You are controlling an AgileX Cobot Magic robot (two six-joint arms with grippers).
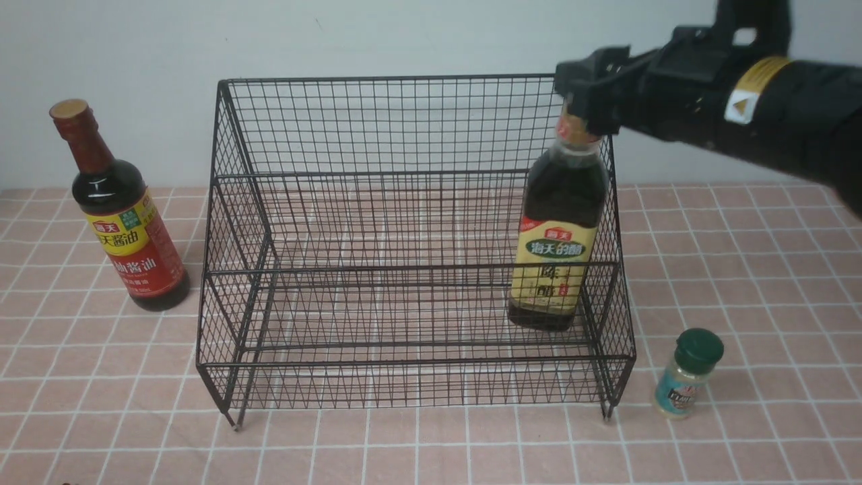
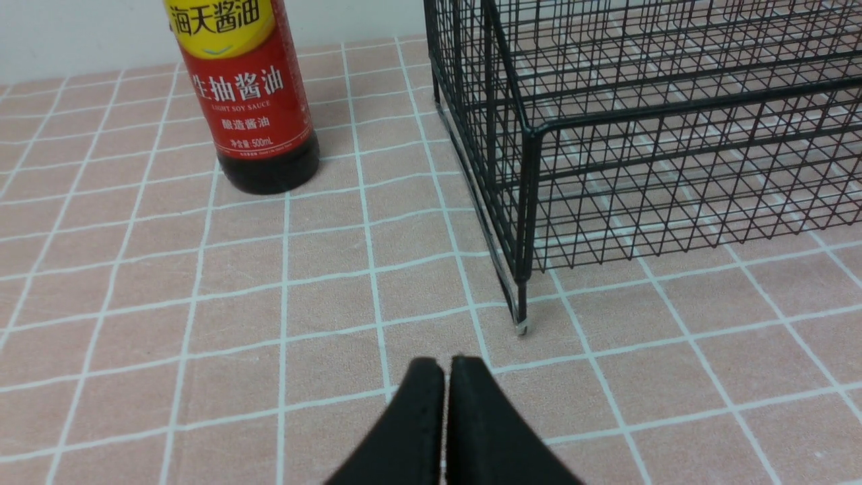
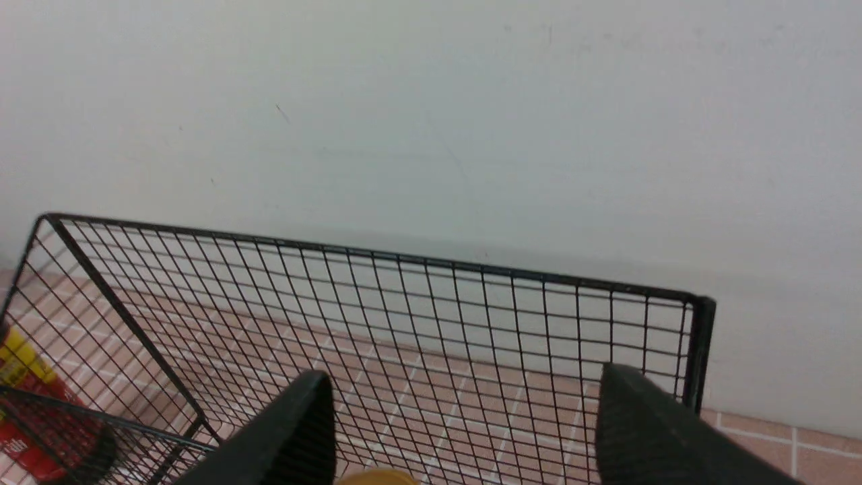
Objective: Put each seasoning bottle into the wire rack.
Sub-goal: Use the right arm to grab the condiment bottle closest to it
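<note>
The black wire rack [image 1: 404, 79] stands mid-table. Inside it, at the right end of the lower tier, the square dark bottle with a yellow label [image 1: 559, 236] stands upright. My right gripper [image 1: 586, 108] hovers at its gold cap [image 3: 377, 477], open, jaws wide on either side and not touching it; the right wrist view shows the right gripper [image 3: 465, 377] over the rack's back mesh [image 3: 404, 257]. The round bottle with the red neck [image 1: 124, 222] stands left of the rack. The green-capped shaker [image 1: 687, 380] stands outside the rack's front right corner. My left gripper [image 2: 444, 364] is shut and empty, low over the table.
The table is covered by a pink tiled cloth [image 1: 431, 444]. A pale wall [image 1: 404, 34] rises right behind the rack. In the left wrist view the rack's front left leg [image 2: 522, 316] is just ahead, with the red-label bottle [image 2: 246, 101] farther off.
</note>
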